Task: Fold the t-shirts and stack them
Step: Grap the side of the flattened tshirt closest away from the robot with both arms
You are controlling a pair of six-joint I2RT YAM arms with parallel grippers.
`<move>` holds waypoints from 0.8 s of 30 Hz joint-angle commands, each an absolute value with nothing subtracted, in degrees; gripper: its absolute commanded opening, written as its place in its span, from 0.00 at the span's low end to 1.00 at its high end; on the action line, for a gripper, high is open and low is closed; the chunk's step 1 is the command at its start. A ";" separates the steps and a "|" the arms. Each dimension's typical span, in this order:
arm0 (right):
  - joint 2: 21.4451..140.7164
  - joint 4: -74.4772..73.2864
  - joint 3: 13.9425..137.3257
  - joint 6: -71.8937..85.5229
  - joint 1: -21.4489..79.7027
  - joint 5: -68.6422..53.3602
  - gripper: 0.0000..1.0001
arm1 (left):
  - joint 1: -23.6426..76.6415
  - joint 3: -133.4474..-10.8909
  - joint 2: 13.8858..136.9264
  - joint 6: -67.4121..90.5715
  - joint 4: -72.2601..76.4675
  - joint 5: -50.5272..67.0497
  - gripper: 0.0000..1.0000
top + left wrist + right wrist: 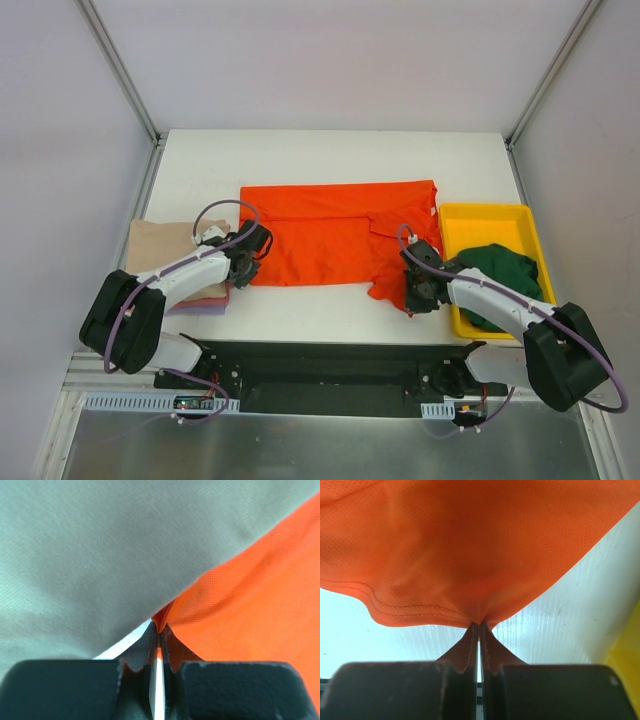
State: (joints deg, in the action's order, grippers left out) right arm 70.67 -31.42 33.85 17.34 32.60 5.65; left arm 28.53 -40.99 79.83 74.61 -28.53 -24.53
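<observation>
White tabletop (330, 150) between plain grey walls, and across its middle lies the orange-red t-shirt (330, 235), partly folded, with a flap of cloth turned in near its right side. From where I stand, the left gripper (244, 266) has its jaws pinched together on the shirt's left edge, just beside the folded tan shirt (160, 245). Under the tan one, slivers of a pink shirt (212, 296) and a lavender shirt (205, 308) peek out at the near edge. The right gripper (418, 297) is clamped on the orange shirt's near right corner, and the hem puckers where the closed jaws bite. The yellow tray (485, 212) sits just beside the shirt's right edge, with the dark green t-shirt (505, 270) crumpled inside it.
</observation>
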 commanded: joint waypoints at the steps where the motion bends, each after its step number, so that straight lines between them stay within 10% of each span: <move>1: 69.89 -29.98 30.68 17.05 32.61 7.21 0.01 | 28.65 -40.87 76.56 73.04 -29.27 -25.40 0.00; 11: 50.72 -31.20 30.49 14.06 32.52 8.44 0.00 | 28.65 -41.84 72.25 67.85 -28.83 -23.91 0.00; 24: 57.47 -29.01 43.67 9.32 25.23 7.12 0.00 | 24.17 -46.75 76.46 62.67 -26.11 -17.50 0.00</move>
State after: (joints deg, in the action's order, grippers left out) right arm 55.75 -30.63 38.46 11.94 28.03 7.57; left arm 26.22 -44.23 74.67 65.39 -27.35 -20.95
